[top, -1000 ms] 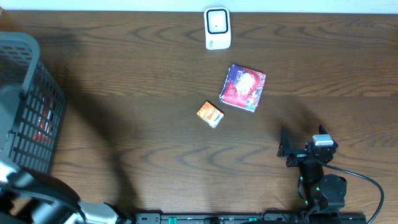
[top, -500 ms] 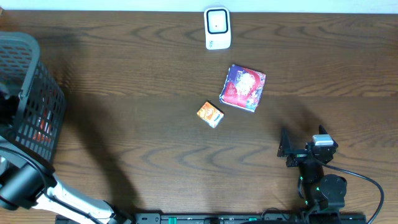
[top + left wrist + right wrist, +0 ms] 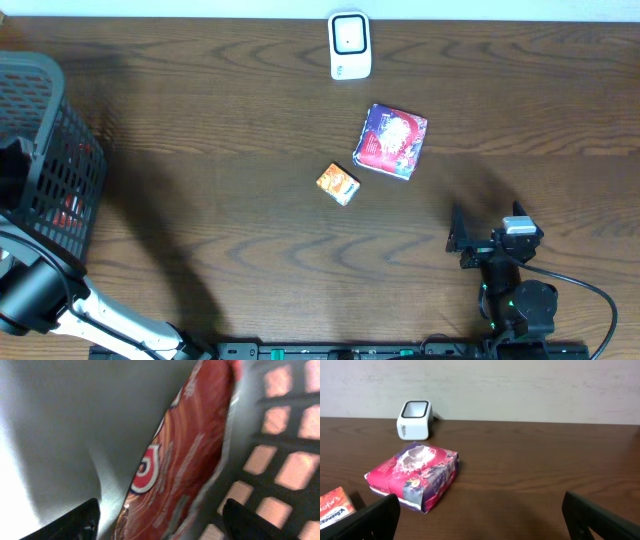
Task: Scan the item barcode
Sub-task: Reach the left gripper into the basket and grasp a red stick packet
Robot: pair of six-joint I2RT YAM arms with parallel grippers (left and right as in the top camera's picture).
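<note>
Our left gripper (image 3: 160, 507) hangs inside the dark grey plastic mesh basket (image 3: 62, 130). Its jaws stand well apart on either side of a glossy red plastic packet (image 3: 175, 470) that leans against the mesh wall, and they are not clamped on it. Our right gripper (image 3: 482, 520) sits low over the brown wooden tabletop (image 3: 220, 120), jaws spread wide and empty, facing the white box-shaped barcode scanner (image 3: 413, 419).

The table (image 3: 220, 150) under my arms is dark wood, its grain plain, with a faint sheen. The basket (image 3: 60, 190) is matt grey plastic lattice. In it, the red pouch (image 3: 185, 455) looks like glossy film (crinkled along one edge). The scanner (image 3: 349, 45) is smooth white plastic, and the purple-pink pack (image 3: 391, 141) wears shiny wrap.
</note>
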